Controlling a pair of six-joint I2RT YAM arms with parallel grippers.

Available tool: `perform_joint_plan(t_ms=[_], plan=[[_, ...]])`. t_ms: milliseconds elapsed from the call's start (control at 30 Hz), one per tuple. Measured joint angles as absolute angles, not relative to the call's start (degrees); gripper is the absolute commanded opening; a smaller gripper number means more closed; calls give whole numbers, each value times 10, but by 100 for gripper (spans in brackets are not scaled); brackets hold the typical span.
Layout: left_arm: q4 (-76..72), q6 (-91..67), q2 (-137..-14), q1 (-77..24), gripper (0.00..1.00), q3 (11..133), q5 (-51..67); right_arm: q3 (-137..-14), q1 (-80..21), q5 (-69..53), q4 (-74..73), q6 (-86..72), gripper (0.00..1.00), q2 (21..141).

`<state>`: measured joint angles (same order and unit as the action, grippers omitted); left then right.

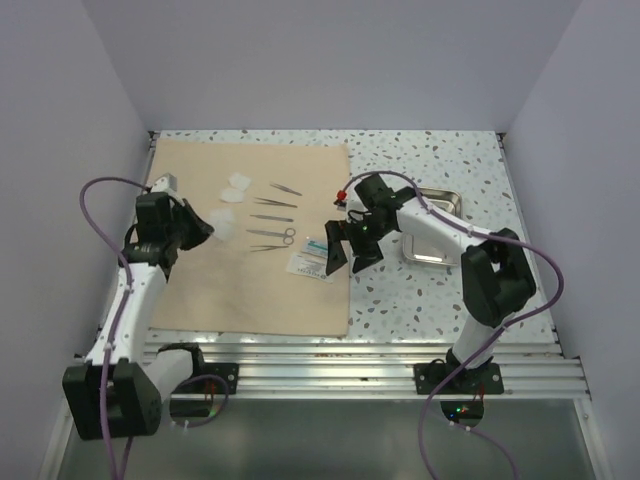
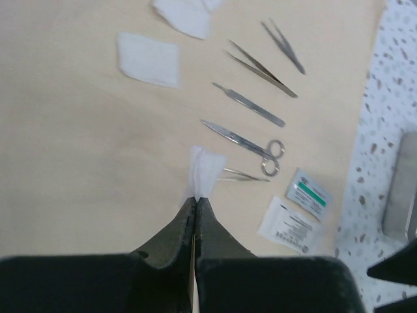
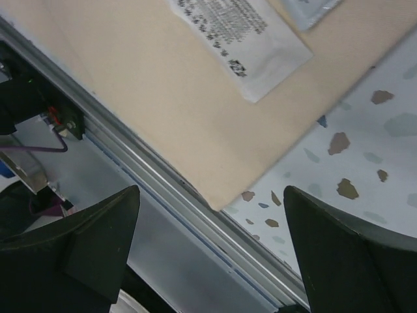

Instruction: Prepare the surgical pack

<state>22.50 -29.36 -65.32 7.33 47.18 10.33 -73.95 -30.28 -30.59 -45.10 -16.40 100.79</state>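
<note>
A white gauze pad (image 2: 206,171) is pinched in the closed left claw (image 2: 196,199) over the large tan square cloth (image 1: 250,290); the right claw (image 3: 212,241) is spread wide over its right edge

I can read no word anywhere; the white packet (image 3: 244,39) carries rows of small black print and a square code mark near one corner, all too blurred for me to make out; the smaller packet (image 2: 309,193) shows a green band, its lettering illegible.
</note>
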Motion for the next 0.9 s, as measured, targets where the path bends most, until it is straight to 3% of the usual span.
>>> perform_joint_plan(t_ms=[167,467,900], plan=[[278,-316,-486,12,0,441,143,-748,-331,-380,-430,-159,97,996],[428,-324,-257,10,0,432,267,-748,-388,-535,-313,-170,99,903],[604,-308,-151,10,0,456,396,-885,-522,-611,-235,-179,97,981]])
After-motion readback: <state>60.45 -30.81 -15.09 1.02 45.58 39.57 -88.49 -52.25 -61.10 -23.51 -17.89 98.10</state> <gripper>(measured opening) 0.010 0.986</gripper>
